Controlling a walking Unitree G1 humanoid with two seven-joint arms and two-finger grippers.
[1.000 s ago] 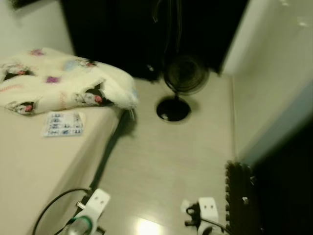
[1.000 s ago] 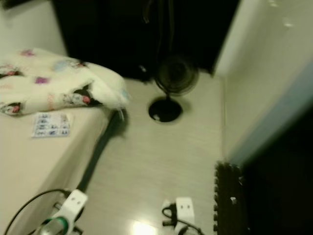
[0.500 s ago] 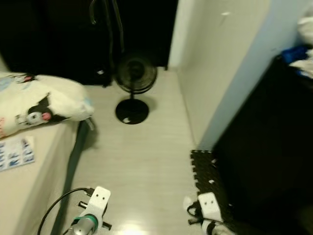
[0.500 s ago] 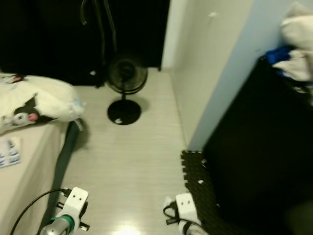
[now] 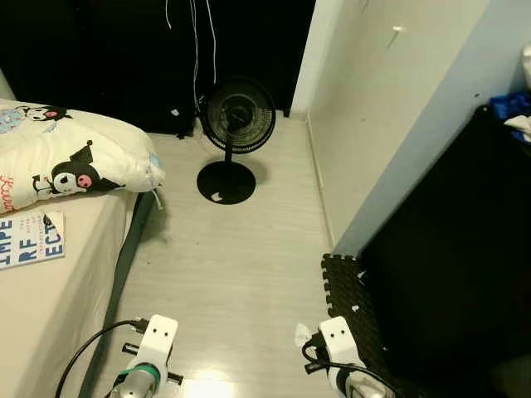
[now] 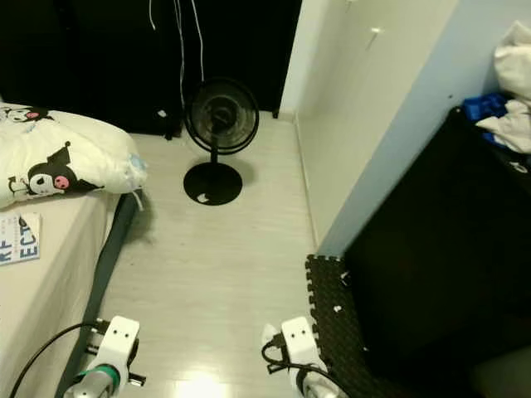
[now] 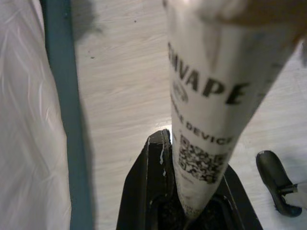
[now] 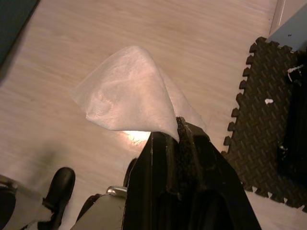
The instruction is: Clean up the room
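**Both grippers loaded over the bedroom floor**

The left gripper (image 7: pixel 184 211) has its two black fingers (image 7: pixel 144 187) pinched together on the narrow end of a white printed packet (image 7: pixel 211 96), a flattened wrapper with dark lettering and a small square code near the clamped end. The packet runs straight out from the fingers and widens toward its far end. Below it lies pale wood-grain flooring (image 7: pixel 120 81), with a dark teal bed-frame edge (image 7: pixel 60 96) and the cream mattress side (image 7: pixel 26 120) running alongside.

The right gripper (image 8: pixel 175 139) is clamped on a thin, translucent white tissue sheet (image 8: pixel 129 100), caught at one corner so that the rest billows out in a loose peak beyond the fingertips. Under it is the same pale floor, and off to one side a black interlocking foam mat (image 8: pixel 266 120) with toothed edges and a few white specks on it.

In the head views both wrists sit low in front of the robot, well apart. To the robot's left stands a bed with a cream sheet (image 5: pixel 50 307), carrying a cream cartoon-print pillow (image 5: pixel 66 157) and, nearer the robot, a flat booklet with blue lettering (image 5: pixel 29 240). Farther ahead a black pedestal fan (image 5: pixel 236 124) stands on the floor before a dark opening, thin cords hanging above it. To the right a pale wall (image 5: pixel 390 108) meets a tall black cabinet (image 6: pixel 440 249), with the foam mat at its foot and white and blue clothes (image 6: pixel 506 108) heaped on top.
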